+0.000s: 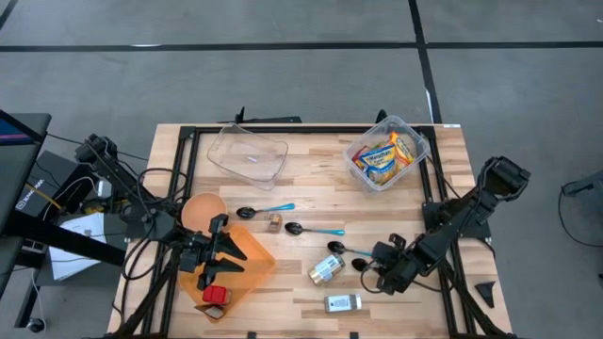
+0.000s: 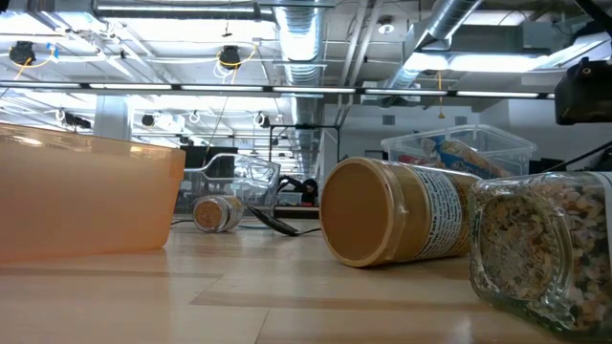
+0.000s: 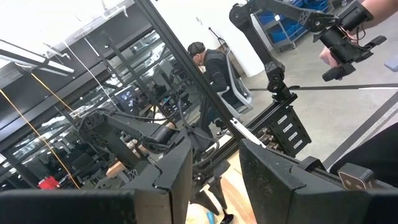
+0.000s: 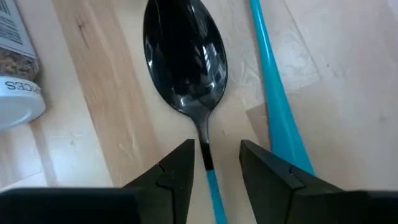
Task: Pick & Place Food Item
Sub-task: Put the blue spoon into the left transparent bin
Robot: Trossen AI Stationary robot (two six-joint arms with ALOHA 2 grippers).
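Food on the table: a tan-lidded jar (image 2: 402,225) lying on its side, a glass jar of grains (image 2: 545,239) also on its side, and a clear tub of snack packs (image 1: 384,155) at the far right. My right gripper (image 1: 369,270) points steeply down, open. Its fingers stand either side of the neck of a black-bowled, blue-handled spoon (image 4: 186,62) that lies flat on the wood; no touch shows. My left gripper (image 1: 231,252) hovers open over the orange board (image 1: 247,273) and holds nothing (image 3: 214,149).
A second spoon's blue handle (image 4: 270,93) lies close beside the right gripper, and a white-capped jar (image 4: 15,68) is on its other side. Two more spoons (image 1: 264,210) (image 1: 311,229), a small jar (image 1: 274,221), an orange bowl (image 1: 203,209), a red item (image 1: 215,297) and an empty clear tub (image 1: 248,153) share the table.
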